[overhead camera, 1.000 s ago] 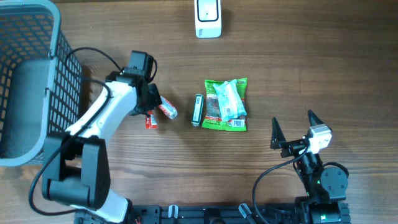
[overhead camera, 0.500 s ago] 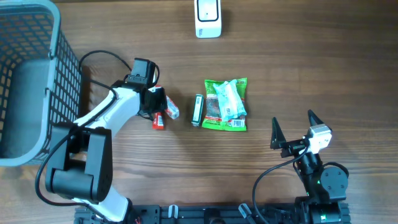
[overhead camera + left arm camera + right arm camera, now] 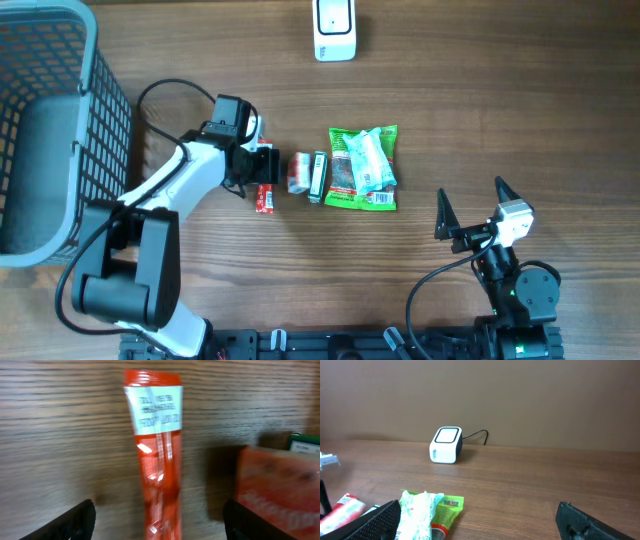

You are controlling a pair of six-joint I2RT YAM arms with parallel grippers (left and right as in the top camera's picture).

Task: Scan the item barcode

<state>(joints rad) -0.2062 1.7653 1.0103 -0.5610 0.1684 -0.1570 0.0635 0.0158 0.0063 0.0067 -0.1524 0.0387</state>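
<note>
Left gripper [image 3: 264, 168] low over the table, left of centre. Fingers spread wide, nothing clamped. Left wrist view: a red stick packet [image 3: 156, 460] lies flat on the wood in the gap between the two fingertips [image 3: 70, 522], white printed label at its far end, facing up. I cannot tell whether either finger touches it.

Neighbours are crowded to the packet's right: a red box [image 3: 298, 172] just beside it, then a dark narrow bar [image 3: 318, 176], then a green snack bag [image 3: 364, 168] — the three form a tight row, side by side.

Scanner [image 3: 334, 30] — small, white, at the far edge of the table, well apart from the packet. Bare wood lies between them.

Grey mesh basket [image 3: 95, 90] fills the far left corner, beside the left arm.

Right gripper [image 3: 471, 200] raised near the right front, fingers splayed, holding nothing, well apart from the row of goods.
</note>
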